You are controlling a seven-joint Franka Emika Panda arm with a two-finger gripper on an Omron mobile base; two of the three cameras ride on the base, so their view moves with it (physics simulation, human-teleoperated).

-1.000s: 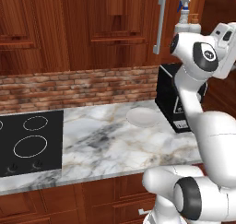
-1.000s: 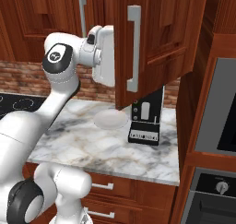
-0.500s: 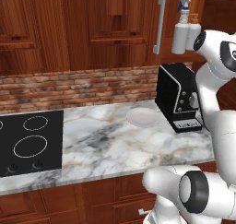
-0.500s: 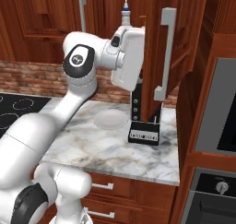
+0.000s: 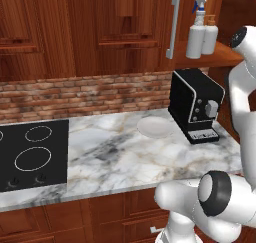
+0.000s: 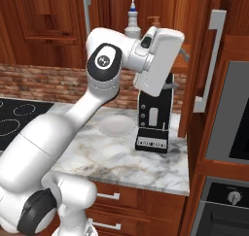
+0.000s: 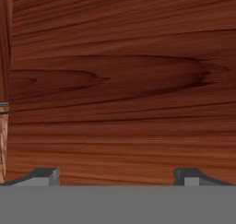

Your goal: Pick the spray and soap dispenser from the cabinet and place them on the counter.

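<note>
Left base view, upper right: spray (image 5: 197,31) and soap dispenser (image 5: 210,36) side by side on cabinet (image 5: 220,57) shelf — neither moved. My gripper (image 7: 117,174) spread wide, empty, facing wood. Counter (image 5: 115,152) awaits both.

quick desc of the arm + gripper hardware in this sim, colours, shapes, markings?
Glossy white arm of rounded tubular links, with dark round joint caps, one carrying a small white logo. The hand is a boxy white block. The gripper has two small dark grey finger tips with lighter faces. No cables are visible.
</note>
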